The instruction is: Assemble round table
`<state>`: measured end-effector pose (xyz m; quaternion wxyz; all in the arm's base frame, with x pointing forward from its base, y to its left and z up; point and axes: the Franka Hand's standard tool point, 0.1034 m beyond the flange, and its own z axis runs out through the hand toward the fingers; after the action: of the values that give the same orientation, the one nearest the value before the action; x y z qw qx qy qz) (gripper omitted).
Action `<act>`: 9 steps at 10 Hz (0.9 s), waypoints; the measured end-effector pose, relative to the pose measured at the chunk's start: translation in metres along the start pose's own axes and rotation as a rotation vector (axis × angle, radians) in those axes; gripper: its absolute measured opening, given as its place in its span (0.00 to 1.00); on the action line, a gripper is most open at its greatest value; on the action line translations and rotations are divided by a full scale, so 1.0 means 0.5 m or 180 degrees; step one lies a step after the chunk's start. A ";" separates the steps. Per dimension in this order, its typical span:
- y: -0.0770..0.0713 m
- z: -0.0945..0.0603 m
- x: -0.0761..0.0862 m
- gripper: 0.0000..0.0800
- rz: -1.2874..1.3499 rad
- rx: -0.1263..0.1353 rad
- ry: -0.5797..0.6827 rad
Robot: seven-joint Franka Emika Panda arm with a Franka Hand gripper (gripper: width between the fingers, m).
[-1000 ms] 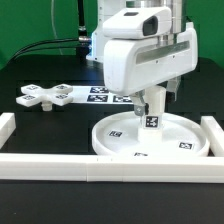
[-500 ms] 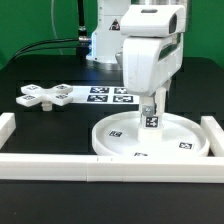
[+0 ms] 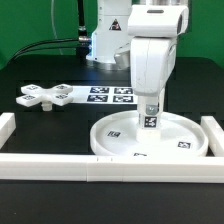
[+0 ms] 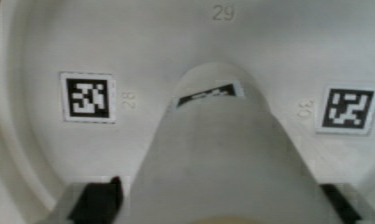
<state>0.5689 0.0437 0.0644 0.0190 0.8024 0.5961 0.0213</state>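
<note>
The short cylindrical leg (image 3: 150, 121) stands upright, between the closing fingers (image 4: 99, 200) of the gripper (image 3: 150, 104), at the centre of the round disc (image 3: 108, 143), lower centre-right of the exterior view. The cross-shaped foot piece (image 3: 44, 96) is seen well apart, at mid-left. The plastic leg is judged light, stiff and smooth, and is best taken across its upper sides.

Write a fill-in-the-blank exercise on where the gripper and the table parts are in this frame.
1. The gripper is ____ on the leg.
2. The leg is standing ____ at the middle of the round disc.
3. The cross-shaped foot piece lies apart from the round disc, toward the exterior view's ____.
Missing words: closing; upright; left.
</note>
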 end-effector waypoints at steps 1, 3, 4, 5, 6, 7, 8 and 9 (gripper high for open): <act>0.000 0.000 0.000 0.42 0.0000 0.0001 0.0000; -0.001 0.001 0.000 0.06 0.0110 0.0004 -0.0001; -0.001 0.002 -0.001 0.02 0.0113 0.0005 -0.0002; -0.001 0.002 -0.001 0.00 0.0220 0.0005 -0.0002; -0.001 0.002 -0.001 0.00 0.0255 0.0006 -0.0002; -0.001 0.002 -0.001 0.00 0.0255 0.0006 -0.0002; -0.001 0.002 -0.001 0.00 0.0257 0.0006 -0.0002; 0.001 0.001 -0.009 0.00 0.0154 0.0016 -0.0021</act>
<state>0.5680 0.0394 0.0637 0.0185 0.8167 0.5765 0.0176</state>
